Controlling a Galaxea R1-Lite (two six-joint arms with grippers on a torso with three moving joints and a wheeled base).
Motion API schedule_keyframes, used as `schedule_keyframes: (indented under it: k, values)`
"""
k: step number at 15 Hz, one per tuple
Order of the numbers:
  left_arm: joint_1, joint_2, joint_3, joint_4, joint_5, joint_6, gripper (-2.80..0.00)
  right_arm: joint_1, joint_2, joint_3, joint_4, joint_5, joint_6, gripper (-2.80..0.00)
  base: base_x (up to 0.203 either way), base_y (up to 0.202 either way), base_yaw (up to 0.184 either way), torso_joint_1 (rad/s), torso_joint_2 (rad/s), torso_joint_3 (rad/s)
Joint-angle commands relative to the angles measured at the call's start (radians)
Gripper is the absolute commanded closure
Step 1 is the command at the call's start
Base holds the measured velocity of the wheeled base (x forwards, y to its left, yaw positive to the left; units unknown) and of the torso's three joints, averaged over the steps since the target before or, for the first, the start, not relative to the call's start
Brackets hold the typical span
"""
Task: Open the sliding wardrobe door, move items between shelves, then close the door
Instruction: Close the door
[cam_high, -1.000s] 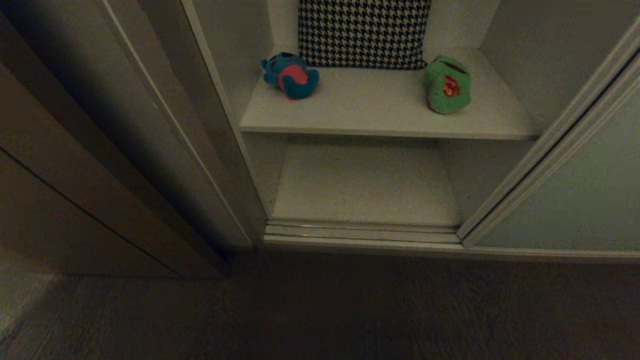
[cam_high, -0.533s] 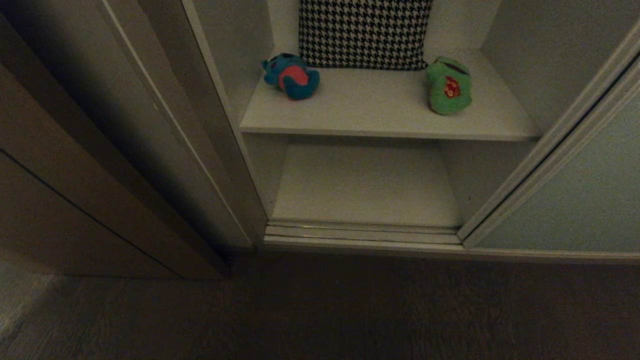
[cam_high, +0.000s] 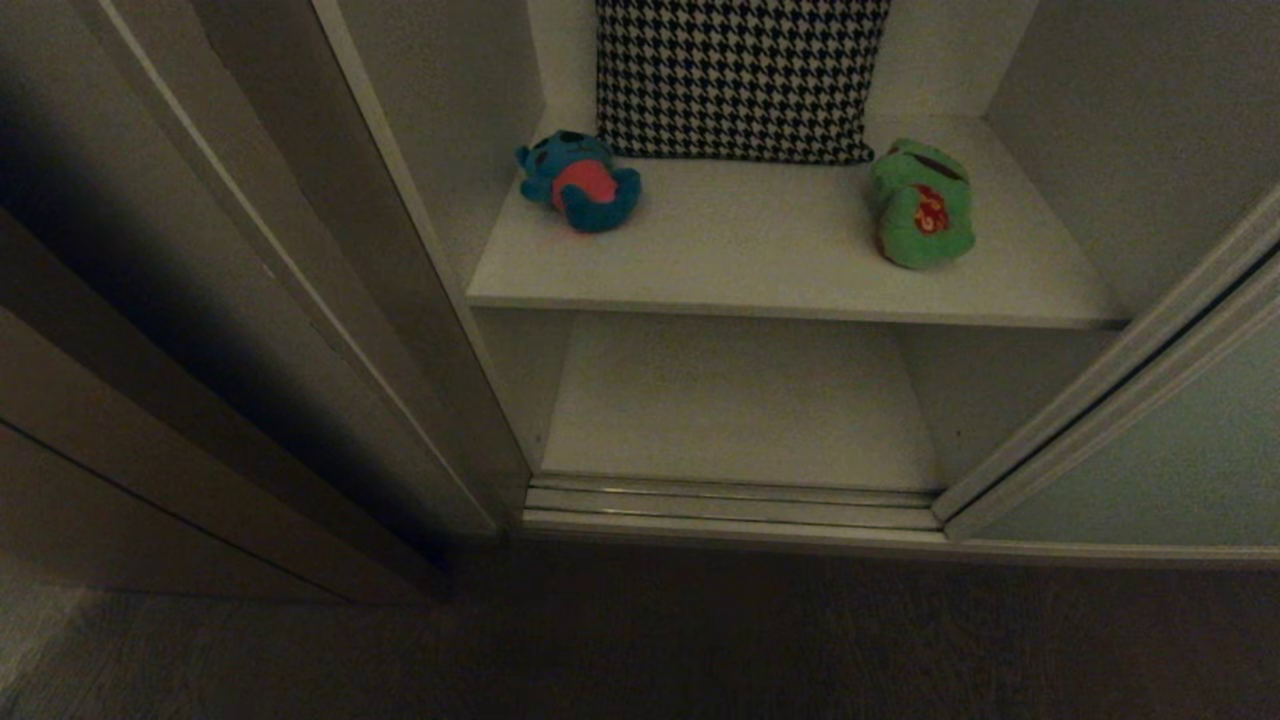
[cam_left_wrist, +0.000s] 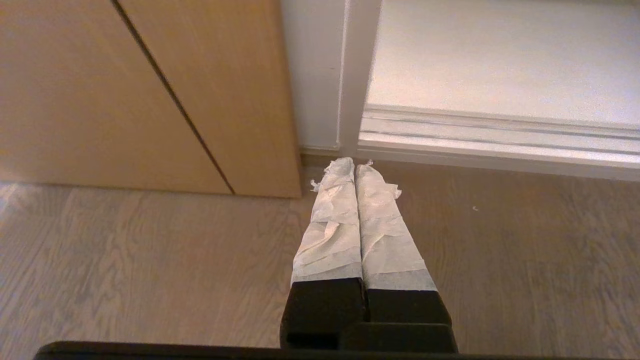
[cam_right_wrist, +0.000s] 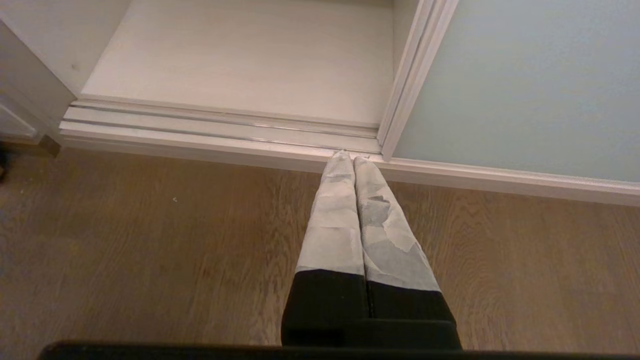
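Note:
The sliding wardrobe door (cam_high: 1160, 460) (cam_right_wrist: 520, 80), pale grey-green, stands slid to the right, leaving the compartment open. On the upper white shelf (cam_high: 780, 270) lie the teal-blue bear (cam_high: 578, 184) at the left and the green frog (cam_high: 920, 206) at the right. The lower shelf (cam_high: 740, 400) (cam_right_wrist: 250, 55) is bare. Neither arm shows in the head view. My left gripper (cam_left_wrist: 354, 164) is shut and empty above the wood floor before the wardrobe's left post. My right gripper (cam_right_wrist: 348, 157) is shut and empty, its tips over the bottom track (cam_right_wrist: 220, 127) near the door's edge.
A black-and-white houndstooth cushion (cam_high: 735, 75) leans against the back wall behind the toys. Light tan wooden panelling (cam_high: 150, 420) (cam_left_wrist: 125, 90) stands left of the wardrobe. Wood floor (cam_high: 640, 640) runs along the front.
The whole head view has shifted: the wardrobe sits lower and larger in the picture, so the camera has moved closer. The toys have not moved on the shelf.

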Motion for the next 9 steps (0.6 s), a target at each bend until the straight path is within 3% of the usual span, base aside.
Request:
schedule_keyframes:
  k: [1, 5, 9]
  values:
    - [0.000, 0.001, 0.000, 0.000, 0.000, -0.001, 0.00, 0.000, -0.001, 0.002, 0.000, 0.001, 0.000, 0.00, 0.000, 0.000, 0.000, 0.000, 0.00, 0.000]
    - [0.000, 0.001, 0.000, 0.000, 0.000, -0.001, 0.00, 0.000, -0.001, 0.000, 0.000, 0.000, 0.000, 0.00, -0.023, -0.015, 0.002, 0.003, 0.00, -0.001]
    - [0.000, 0.001, 0.000, 0.000, 0.000, -0.001, 0.00, 0.000, 0.000, 0.001, 0.000, 0.001, 0.000, 0.00, -0.194, -0.173, 0.003, 0.001, 0.00, 0.005]
